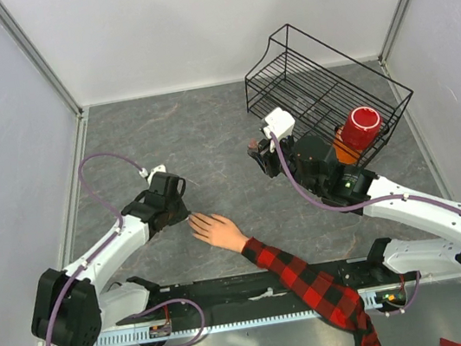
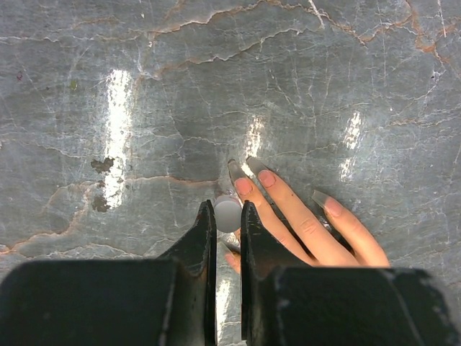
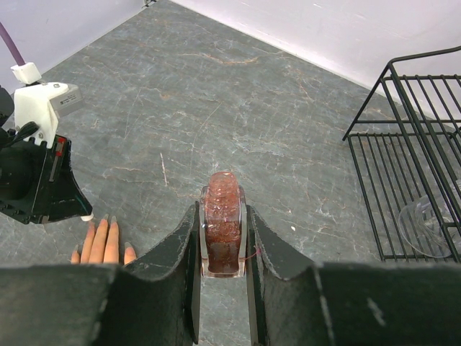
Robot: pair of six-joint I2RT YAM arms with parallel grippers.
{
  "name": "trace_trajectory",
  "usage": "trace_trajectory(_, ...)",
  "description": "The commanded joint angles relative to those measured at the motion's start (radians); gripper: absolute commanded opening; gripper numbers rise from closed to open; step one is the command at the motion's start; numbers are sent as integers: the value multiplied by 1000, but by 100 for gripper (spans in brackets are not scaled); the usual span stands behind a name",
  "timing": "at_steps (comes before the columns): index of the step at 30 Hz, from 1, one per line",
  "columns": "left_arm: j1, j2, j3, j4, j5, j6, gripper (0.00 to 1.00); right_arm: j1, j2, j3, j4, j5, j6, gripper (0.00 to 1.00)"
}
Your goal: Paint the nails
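The hand (image 1: 214,229) lies palm down on the bench (image 1: 207,133), fingers spread toward the left arm. Its wrist leads back into a red-and-black plaid sleeve (image 1: 304,280). Lying flat, it gives each nail a steady, upward-facing surface.

The nails (image 2: 243,186) are at the fingertips, directly under and just beside the left claw (image 2: 227,218). They are long and tapered with clear tips. Two of them show a pink tint nearer the base.

The left claw is clenched on a small round white cap (image 2: 227,213), pointed down at the fingertips. The cap probably carries the brush, but no bristles can be made out. The steep approach would let the tip meet a nail without the claw's black fingers touching skin.

The right claw (image 3: 222,216) is clenched on a small bottle (image 3: 223,198) of dark red, glossy glass or plastic, held upright. It is held well apart from the hand, which appears to keep the open bottle level and within reach for reloading.

The bench has a grey, stone-like surface with pale veins, and is matte with some glare patches. A black wire basket (image 1: 304,82) stands at the far right with a red cup (image 1: 361,124) in it. Neither is involved in this step.
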Motion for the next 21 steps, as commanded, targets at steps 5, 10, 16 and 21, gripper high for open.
trace_trajectory(5,6,12,5,42,-43,-10,2,-3,-23,36,25,-8,9,0)
trace_trajectory(10,6,25,10,44,-51,-5,2,-3,-22,36,25,-5,9,0)
trace_trajectory(16,6,34,13,42,-57,-2,2,-3,-20,36,26,-4,7,0)
trace_trajectory(21,6,32,16,42,-70,2,2,-3,-14,36,26,-5,7,0)
